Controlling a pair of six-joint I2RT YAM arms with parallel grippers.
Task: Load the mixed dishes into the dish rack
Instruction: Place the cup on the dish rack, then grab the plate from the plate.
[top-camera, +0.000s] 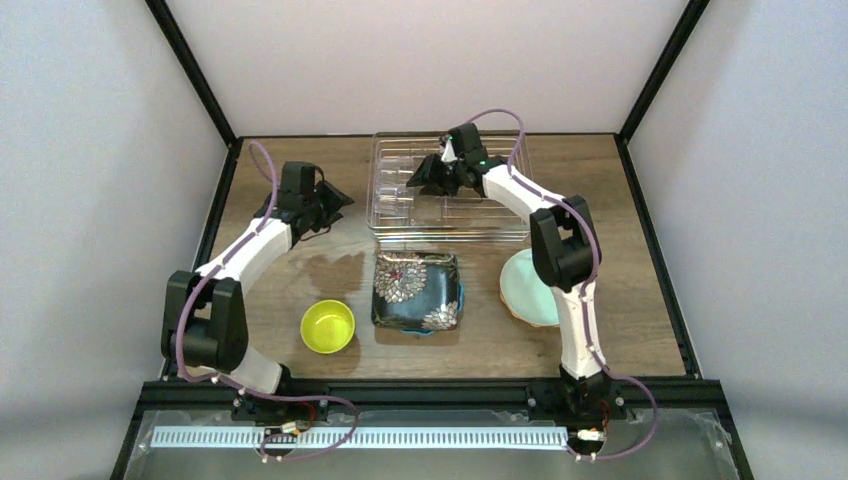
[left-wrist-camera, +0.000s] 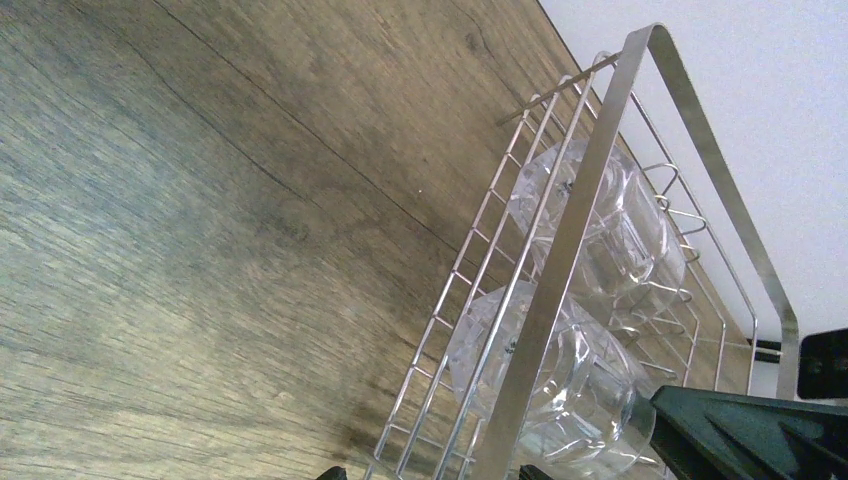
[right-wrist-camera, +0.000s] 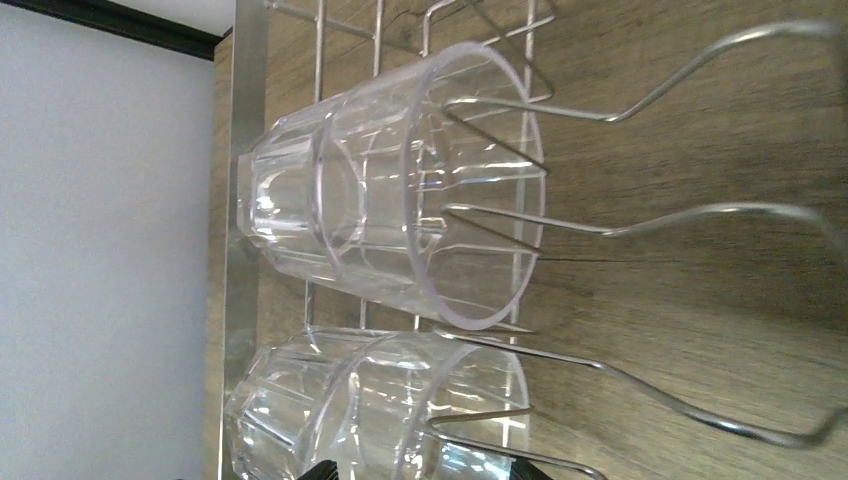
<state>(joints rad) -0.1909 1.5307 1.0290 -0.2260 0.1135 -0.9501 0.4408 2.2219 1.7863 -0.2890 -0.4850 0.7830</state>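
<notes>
Your right gripper (top-camera: 424, 180) hangs over the rectangular silvery wire dish rack (top-camera: 385, 222) at the far middle of the wooden table (top-camera: 620, 330). In its wrist view only the dark fingertips (right-wrist-camera: 325, 468) show at the bottom edge. They are spread wide on either side of the mouth of the nearer clear glass (right-wrist-camera: 380, 410). So little of them shows that you can't be sure whether they touch it, though they look open and hold nothing.

That glass lies on its side inside the rack, with its base toward the flat end wall. A second clear glass (right-wrist-camera: 390, 190) lies just beside it, turned the same way, with the tips of the wire prongs (right-wrist-camera: 640, 220) inside its open mouth.

Your left gripper (top-camera: 338, 200) hangs to the left of the rack, apart from it. Its wrist view looks at the rack's end wall, with both glasses behind it. The finger ends at the bottom edge stand wide apart with nothing between them.

Three dishes are on the table outside the rack:
- The black square floral plate (top-camera: 417, 290) lies flat just in front of the rack.
- The small yellow-green bowl (top-camera: 328, 326) sits upright to the left of that plate.
- The round mint plate (top-camera: 528, 290) is to the plate's right, partly hidden behind the right arm (top-camera: 560, 250).
</notes>
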